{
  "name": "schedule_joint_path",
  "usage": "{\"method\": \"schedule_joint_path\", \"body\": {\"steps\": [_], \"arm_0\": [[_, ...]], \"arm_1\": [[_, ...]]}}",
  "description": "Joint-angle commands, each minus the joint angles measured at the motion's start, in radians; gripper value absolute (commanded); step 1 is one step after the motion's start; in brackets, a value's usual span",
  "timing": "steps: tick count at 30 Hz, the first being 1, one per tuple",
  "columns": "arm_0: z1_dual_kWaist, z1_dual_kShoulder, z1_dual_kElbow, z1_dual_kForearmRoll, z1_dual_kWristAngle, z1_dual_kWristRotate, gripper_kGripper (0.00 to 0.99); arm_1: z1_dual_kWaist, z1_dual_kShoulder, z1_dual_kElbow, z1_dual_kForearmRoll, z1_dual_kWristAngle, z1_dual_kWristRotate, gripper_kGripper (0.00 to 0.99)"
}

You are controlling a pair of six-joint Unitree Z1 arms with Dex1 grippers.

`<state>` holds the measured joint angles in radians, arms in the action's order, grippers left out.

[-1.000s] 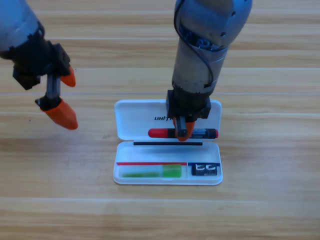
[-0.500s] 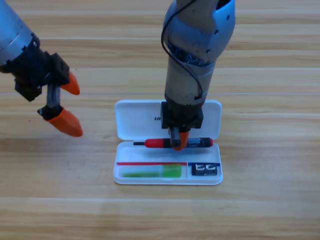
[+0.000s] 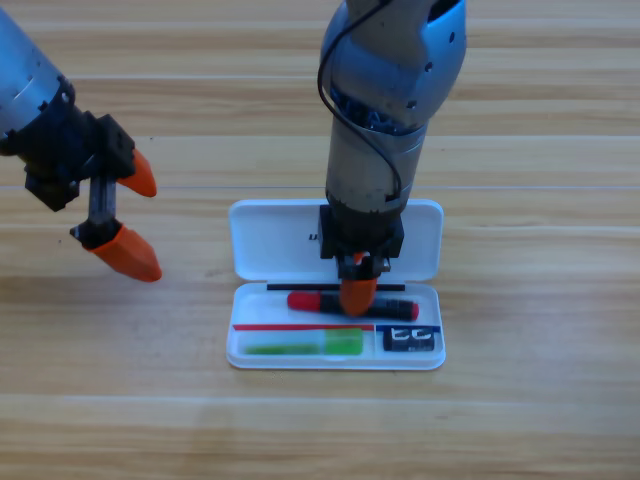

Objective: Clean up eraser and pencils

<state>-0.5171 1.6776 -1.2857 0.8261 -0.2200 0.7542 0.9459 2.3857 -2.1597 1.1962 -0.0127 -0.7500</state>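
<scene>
Over the white case (image 3: 262,245) on your tabletop (image 3: 540,330), the right gripper (image 3: 358,292) releases the red-capped marker (image 3: 312,301) beside the green pencil (image 3: 305,345) and eraser (image 3: 411,339); your left gripper (image 3: 128,218) waits agape, empty.

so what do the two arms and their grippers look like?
Both arms are glossy blue-grey cylinders. Right arm carries a looping black cable; its black gripper shows one blunt orange jaw. Left gripper: blocky black body, two tapered orange jaws.

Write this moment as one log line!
right gripper: on marker over case tray | green pencil, eraser: in tray | left gripper: open, waiting left
</scene>
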Motion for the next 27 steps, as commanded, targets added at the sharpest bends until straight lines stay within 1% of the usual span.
{"method": "schedule_joint_path", "body": {"steps": [1,5,8,12,15,18,22,25,27], "arm_0": [[0.020,-0.009,0.023,-0.012,-0.012,0.010,0.990],[0.020,-0.018,0.019,-0.010,-0.012,0.008,0.990],[0.032,-0.030,0.009,-0.010,-0.024,0.007,0.990],[0.055,-0.032,-0.014,-0.010,-0.048,0.002,0.990],[0.081,-0.027,-0.040,-0.010,-0.073,-0.001,0.990],[0.121,-0.004,-0.069,-0.021,-0.111,0.001,0.990],[0.175,0.040,-0.089,-0.061,-0.186,0.007,0.990],[0.209,0.083,-0.080,-0.114,-0.240,0.017,0.990],[0.226,0.111,-0.058,-0.168,-0.274,0.030,0.990]], "arm_1": [[0.022,0.027,-0.002,0.005,-0.023,0.009,0.937],[0.019,-0.068,0.032,0.005,0.011,0.009,0.948],[0.019,-0.161,0.072,0.005,0.059,0.015,0.956],[0.020,-0.298,0.152,0.005,0.102,0.017,0.957],[0.025,-0.424,0.245,0.005,0.163,0.017,0.957],[0.030,-0.557,0.331,0.005,0.247,0.017,0.957],[0.030,-0.694,0.403,0.005,0.342,0.054,0.957],[0.030,-0.754,0.440,0.002,0.361,0.081,0.957],[0.030,-0.786,0.468,0.000,0.367,0.097,0.957]]}}
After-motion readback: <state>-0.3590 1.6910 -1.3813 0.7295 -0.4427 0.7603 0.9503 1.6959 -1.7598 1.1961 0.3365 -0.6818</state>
